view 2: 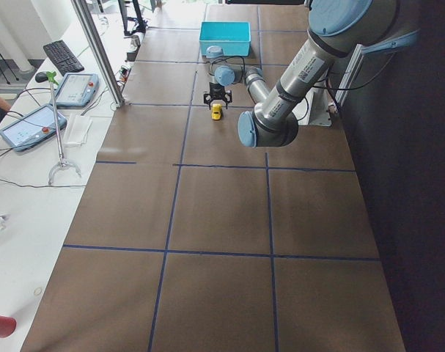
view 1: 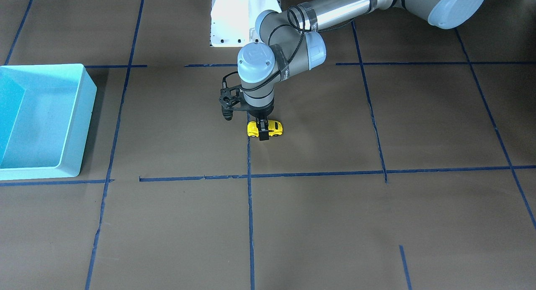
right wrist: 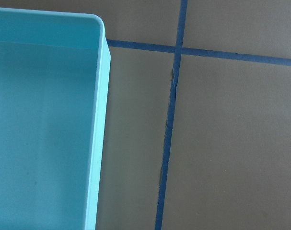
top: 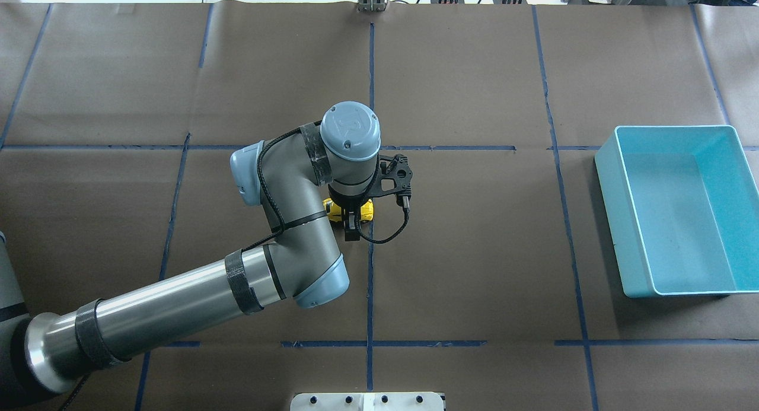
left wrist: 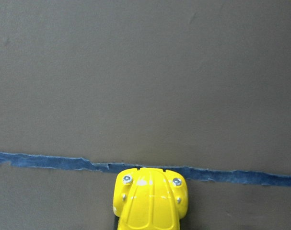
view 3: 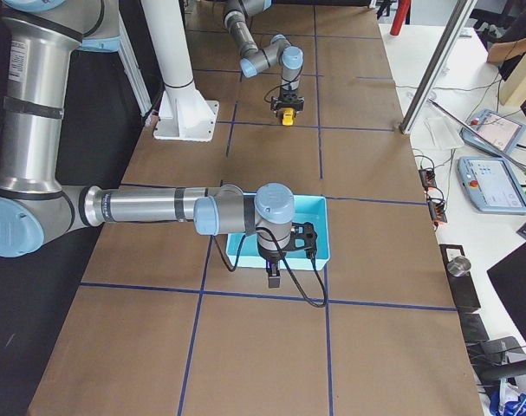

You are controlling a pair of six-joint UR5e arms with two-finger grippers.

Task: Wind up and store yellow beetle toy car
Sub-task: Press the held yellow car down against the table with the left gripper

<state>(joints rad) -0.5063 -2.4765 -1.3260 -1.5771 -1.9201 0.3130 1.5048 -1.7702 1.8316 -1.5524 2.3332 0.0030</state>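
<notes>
Item: yellow beetle toy car (view 1: 274, 127), wheels on the table, well apart from the turquoise bin (view 1: 83, 127). Left gripper (view 1: 263, 131): we read it as still wide open around the car's body, one finger at each flank. Right gripper (view 3: 272, 279): just beside the bin; we cannot tell its opening. Step, as we judge: grasping the car. Next calls for dragging the car backward with its wheels pressed down, then carrying it to the bin.

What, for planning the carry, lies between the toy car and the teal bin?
Only bare brown paper crossed by blue tape separates the car and bin, per the overhead view.
</notes>
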